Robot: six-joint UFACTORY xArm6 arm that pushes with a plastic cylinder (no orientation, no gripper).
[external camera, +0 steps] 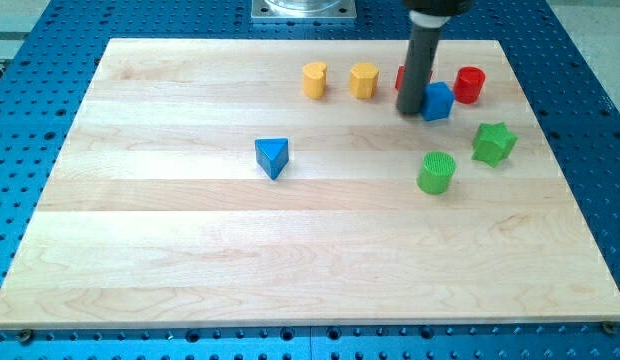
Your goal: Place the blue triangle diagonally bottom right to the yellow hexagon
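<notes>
Lying near the middle of the wooden board (190, 250), a little toward the view's left, the blue triangle (273, 156) is seen well apart from every other block; one corner is turned toward the view's bottom and a flat edge toward the view's top, so no clear long axis can be made out. Farther right, near the view's top, a yellow heart-like block (314, 79) is set just beside the yellow hexagon (363, 80). Next, my tip (409, 110) is found at the lower end of the dark rod, touching or almost touching the blue cube (438, 100) on its left side and partly hiding a red block (401, 76) behind it. No jaws are carried by the rod, so nothing is held. A red cylinder (470, 84), a green cylinder (437, 172) and a green star (493, 143) are placed toward the view's right.
</notes>
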